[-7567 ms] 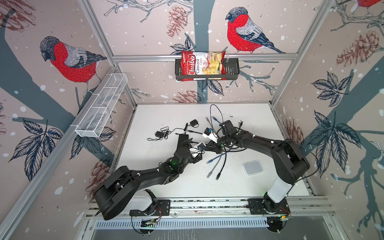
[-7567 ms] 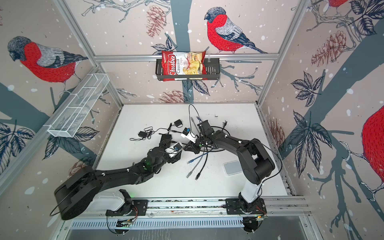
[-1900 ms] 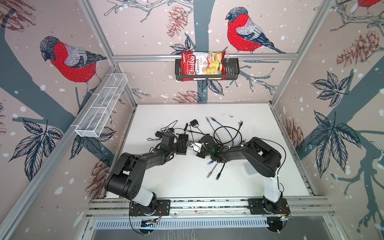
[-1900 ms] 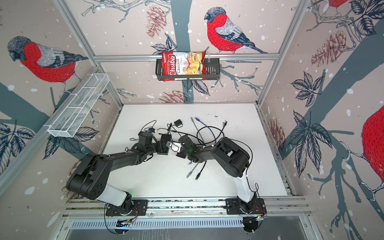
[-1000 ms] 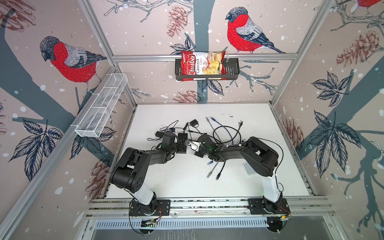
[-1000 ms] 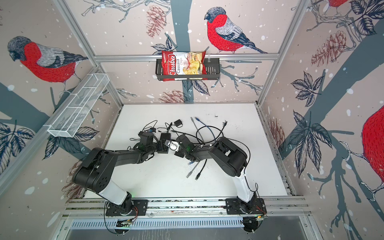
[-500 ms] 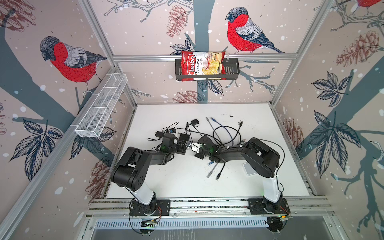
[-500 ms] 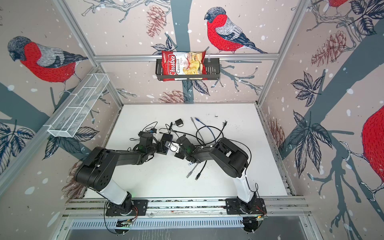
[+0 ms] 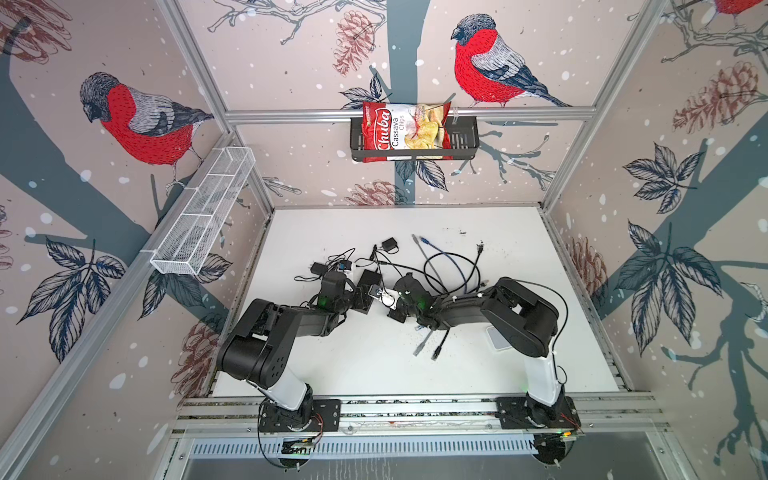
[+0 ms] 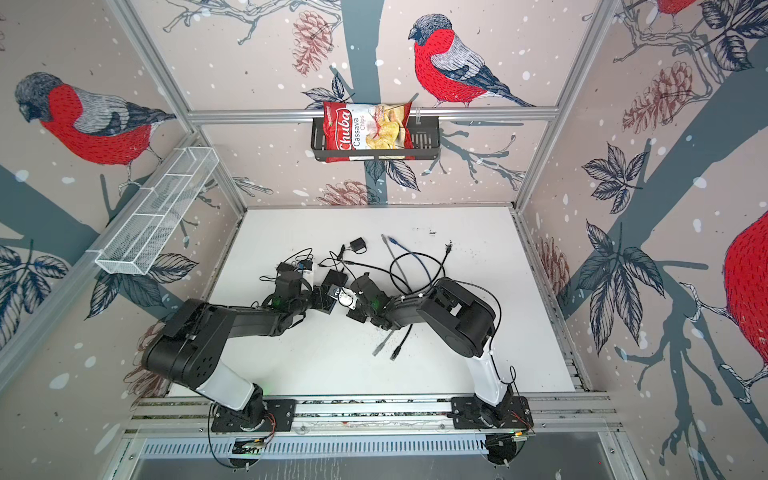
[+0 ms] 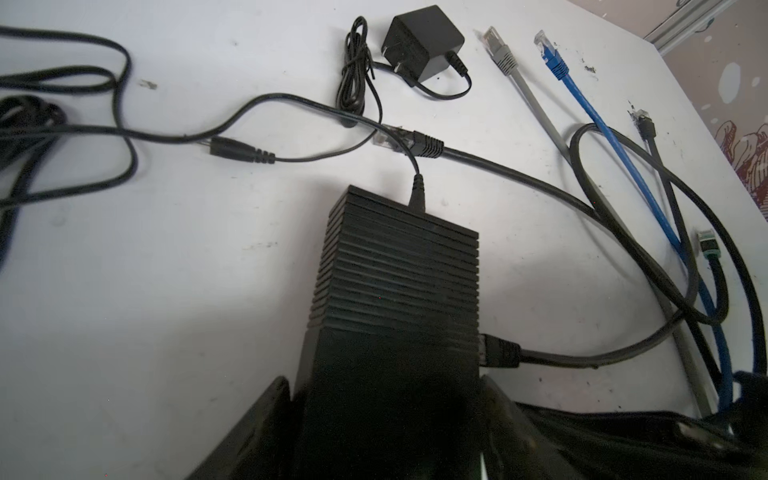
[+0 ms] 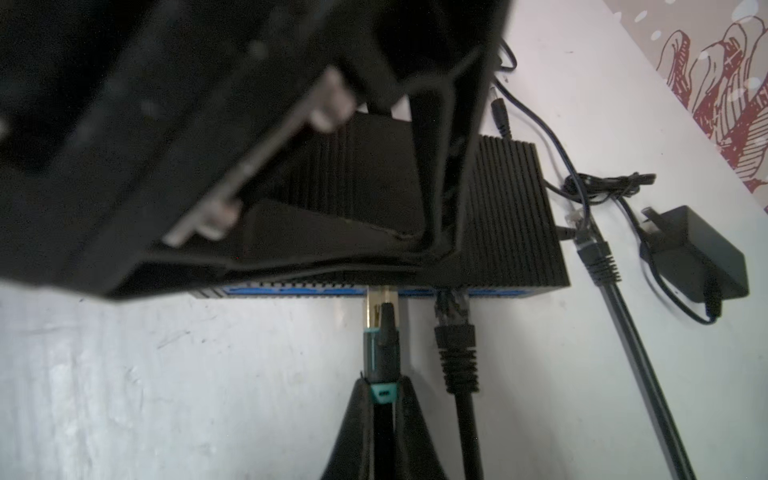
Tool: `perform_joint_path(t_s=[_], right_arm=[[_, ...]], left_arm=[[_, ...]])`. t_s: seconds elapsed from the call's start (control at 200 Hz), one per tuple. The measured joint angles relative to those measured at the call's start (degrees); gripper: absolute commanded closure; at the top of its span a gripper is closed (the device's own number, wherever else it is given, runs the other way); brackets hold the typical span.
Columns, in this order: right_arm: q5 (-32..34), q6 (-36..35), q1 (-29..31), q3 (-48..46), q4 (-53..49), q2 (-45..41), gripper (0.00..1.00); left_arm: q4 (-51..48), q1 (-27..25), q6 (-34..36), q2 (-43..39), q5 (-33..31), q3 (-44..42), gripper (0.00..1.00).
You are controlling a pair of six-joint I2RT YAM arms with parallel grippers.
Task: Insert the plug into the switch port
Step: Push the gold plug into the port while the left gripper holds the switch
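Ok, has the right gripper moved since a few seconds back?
Yes. In a top view the right gripper has shifted left, farther away from the white pad.

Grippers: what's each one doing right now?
Left gripper: closed on the black ribbed switch box.
Right gripper: closed on the black-and-teal cable plug.

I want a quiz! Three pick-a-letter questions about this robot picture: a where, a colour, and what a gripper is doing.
1. Where is the red-and-white crisp bag? A black wall basket B table C white mesh rack
2. Band colour on the metal-tipped cable plug at the black ribbed switch box? A red B teal C yellow
3. The right gripper is: A open B shut on that plug C hidden
Answers: A, bag sits inside; B, teal band shows; B, fingers pinch it.
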Motion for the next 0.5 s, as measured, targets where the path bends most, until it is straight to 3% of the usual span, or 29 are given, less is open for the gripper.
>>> perform_joint_path(t_s=[0.5], right_arm=[[1.46, 1.75, 1.29, 2.97, -2.84, 1.03, 0.98]], left_arm=[[4.22, 0.24, -0.85, 0.72, -1.11, -2.01, 0.33]])
